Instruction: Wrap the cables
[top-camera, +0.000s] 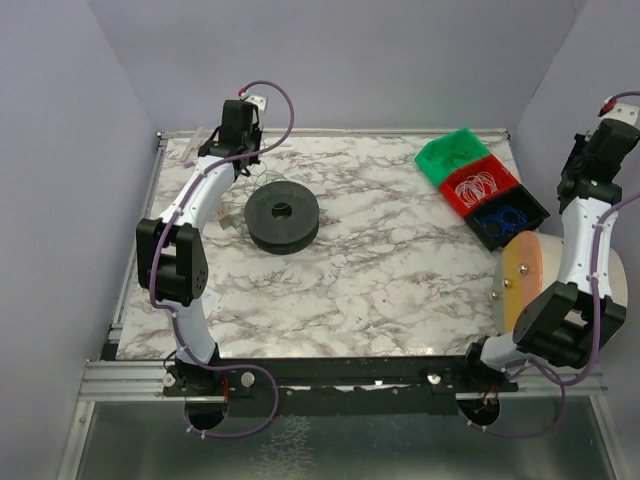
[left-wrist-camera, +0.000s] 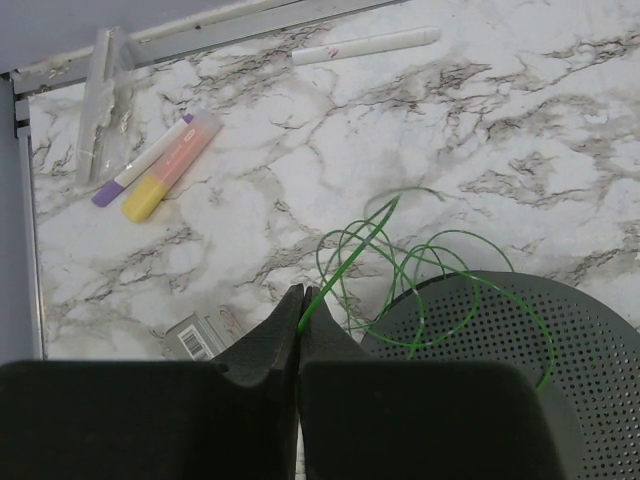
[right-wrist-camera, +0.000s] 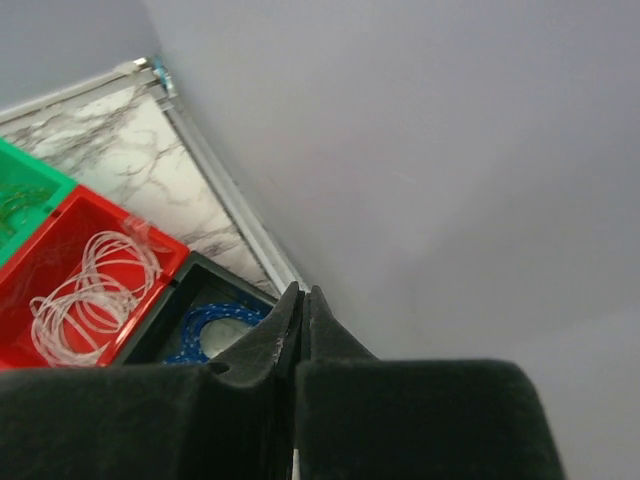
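My left gripper (left-wrist-camera: 302, 292) (top-camera: 240, 160) is shut on the end of a thin green cable (left-wrist-camera: 350, 258). That cable's loose loops spread over the marble and over the rim of the black perforated spool (left-wrist-camera: 520, 380) (top-camera: 283, 215) just to its right. Coiled white cables (top-camera: 476, 186) (right-wrist-camera: 90, 295) lie in the red bin (top-camera: 497, 193), and blue coils (right-wrist-camera: 215, 325) in the black bin (top-camera: 530, 213) beside it. My right gripper (right-wrist-camera: 303, 290) (top-camera: 575, 185) is shut on nothing, raised near the right wall above the black bin.
A green bin (top-camera: 455, 155) sits behind the red one. Two highlighters (left-wrist-camera: 165, 165), a white pen (left-wrist-camera: 365, 45), a clear plastic bag (left-wrist-camera: 100, 100) and a small barcoded box (left-wrist-camera: 200, 335) lie at the table's back left. A beige disc (top-camera: 525, 280) stands by the right arm.
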